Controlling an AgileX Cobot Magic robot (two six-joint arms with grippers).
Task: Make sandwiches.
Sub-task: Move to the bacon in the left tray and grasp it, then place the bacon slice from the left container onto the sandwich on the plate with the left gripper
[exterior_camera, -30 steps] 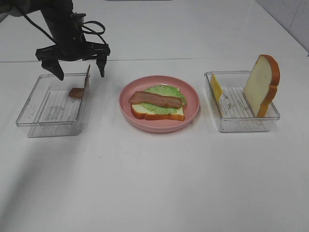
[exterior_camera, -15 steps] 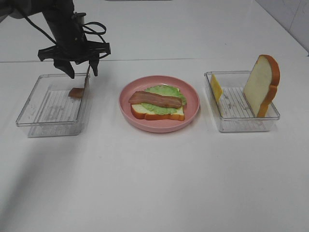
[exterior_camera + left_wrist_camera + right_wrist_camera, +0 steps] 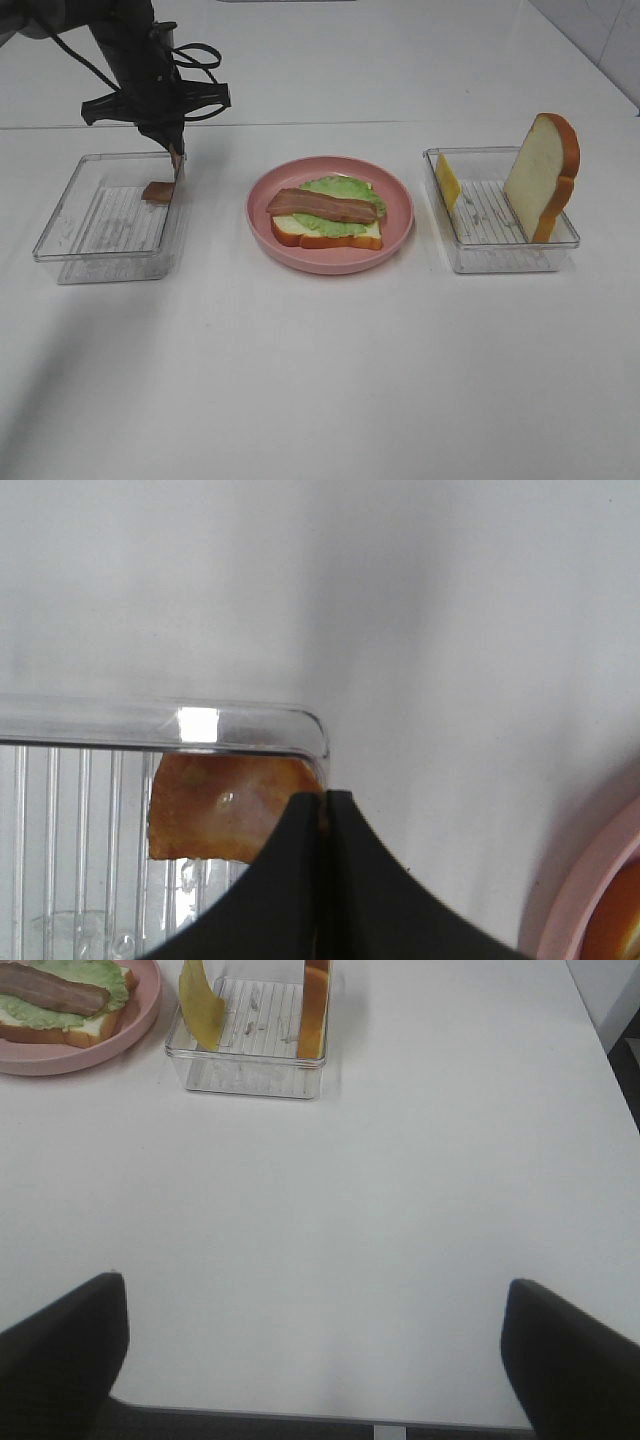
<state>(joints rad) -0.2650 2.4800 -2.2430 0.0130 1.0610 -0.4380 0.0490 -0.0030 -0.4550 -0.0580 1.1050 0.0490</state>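
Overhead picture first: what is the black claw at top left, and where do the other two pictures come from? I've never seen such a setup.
This is a two-armed robot. The overhead picture comes from a high camera; the other two from a camera on each wrist. The claw is the left gripper, shut on a bacon strip standing in the left tray. The right gripper is open and empty above the table. The pink plate carries a half-built sandwich with no top slice. The right tray holds a cheese slice and an upright bread slice.
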